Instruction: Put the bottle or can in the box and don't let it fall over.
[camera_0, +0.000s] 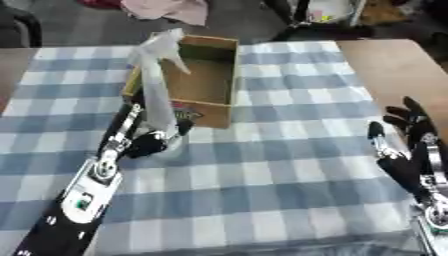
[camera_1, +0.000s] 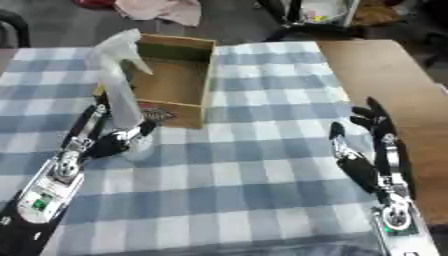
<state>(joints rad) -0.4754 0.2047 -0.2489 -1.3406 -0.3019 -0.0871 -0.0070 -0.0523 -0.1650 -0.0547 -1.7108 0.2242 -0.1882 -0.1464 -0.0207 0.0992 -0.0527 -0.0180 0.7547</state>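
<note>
Nearest to us, our two black-and-silver forearms come in from the lower corners over the checked cloth (camera_0: 262, 175) that covers the tabletop (camera_0: 394, 65). We take the cardboard box (camera_0: 203, 80) as our landmark.

Our left robot hand (camera_0: 150, 142) sits just in front of the box's near left corner. Its fingers are curled round the base of a clear spray bottle (camera_0: 156, 85), gripping it low down. The bottle stands nearly upright, leaning slightly, with its base on or just above the cloth; we cannot tell which. Its pale trigger head rises level with the box's far left corner. The bottle is outside the box, in front of the box's near left corner as we see it, not in the open compartment.

Our right robot hand (camera_1: 372, 135) hovers well to the right of the box, near the cloth's right edge, fingers straight and spread, pointing up and holding nothing.

The box lies open at the top, its brown inside bare, with a dark printed mark on its near wall. To the right of the box, beyond the cloth, the bare brown wood of the tabletop shows. Behind the box, past the far edge, a pink cloth (camera_0: 171, 9) lies on the floor.
</note>
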